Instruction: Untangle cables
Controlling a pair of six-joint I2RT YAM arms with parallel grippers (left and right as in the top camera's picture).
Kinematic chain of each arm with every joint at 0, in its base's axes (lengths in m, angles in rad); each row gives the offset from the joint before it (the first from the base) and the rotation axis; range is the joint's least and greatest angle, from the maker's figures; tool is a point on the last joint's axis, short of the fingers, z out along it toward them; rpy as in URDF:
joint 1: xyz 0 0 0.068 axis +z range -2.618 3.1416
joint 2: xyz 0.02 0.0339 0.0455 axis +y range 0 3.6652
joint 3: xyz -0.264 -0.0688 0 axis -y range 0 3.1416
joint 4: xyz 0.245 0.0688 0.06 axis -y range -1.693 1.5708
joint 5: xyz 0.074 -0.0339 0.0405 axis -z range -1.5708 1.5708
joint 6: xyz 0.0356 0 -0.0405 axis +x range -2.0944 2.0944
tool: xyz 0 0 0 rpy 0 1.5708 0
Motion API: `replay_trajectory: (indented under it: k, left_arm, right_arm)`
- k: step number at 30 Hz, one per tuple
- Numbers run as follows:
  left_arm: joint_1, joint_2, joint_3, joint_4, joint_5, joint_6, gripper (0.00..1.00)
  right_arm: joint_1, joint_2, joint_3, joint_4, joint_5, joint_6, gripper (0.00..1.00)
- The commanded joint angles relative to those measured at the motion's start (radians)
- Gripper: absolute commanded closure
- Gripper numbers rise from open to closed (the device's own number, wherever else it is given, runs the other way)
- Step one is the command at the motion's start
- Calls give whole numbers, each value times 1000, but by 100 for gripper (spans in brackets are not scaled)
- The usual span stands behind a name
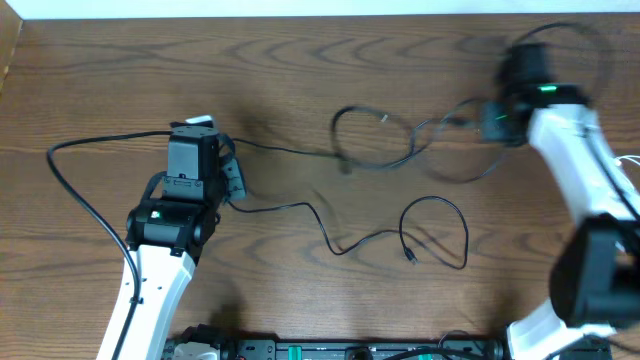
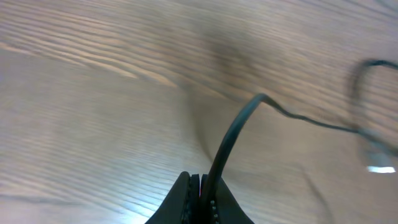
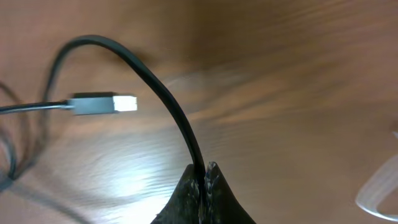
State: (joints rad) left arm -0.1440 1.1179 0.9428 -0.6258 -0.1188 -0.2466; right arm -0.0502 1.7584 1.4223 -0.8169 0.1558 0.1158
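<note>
Two thin black cables lie across the wooden table. One black cable (image 1: 375,160) loops at centre between the two grippers. The other black cable (image 1: 345,245) snakes below it and ends in a small plug (image 1: 411,257). My left gripper (image 1: 233,180) (image 2: 204,186) is shut on a black cable (image 2: 239,124) that rises from its jaws and runs right. My right gripper (image 1: 480,120) (image 3: 204,173) is shut on a black cable (image 3: 161,90) that arches left above a silver-tipped plug (image 3: 102,104). A bit of white cable (image 3: 378,186) shows at the right edge.
The left arm's thicker black cord (image 1: 80,190) curves over the table at the left. The arm bases and a black rail (image 1: 340,350) line the front edge. The right arm (image 1: 590,200) stands along the right side.
</note>
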Motion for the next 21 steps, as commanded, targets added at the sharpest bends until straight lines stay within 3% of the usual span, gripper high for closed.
replay_trajectory:
  k: [1,9,21]
  left_arm:
    - [29,4,10,10,-130,-56,92]
    - [100,4,10,59,-212,-202,92]
    - [101,4,10,67,-257,-246,92]
  right_arm:
    - [-111,-76,22,-16,37,64,99]
    - [-331,-156,22,-25,15,120,99]
    - [-462,-157,23,-39,139,232,99]
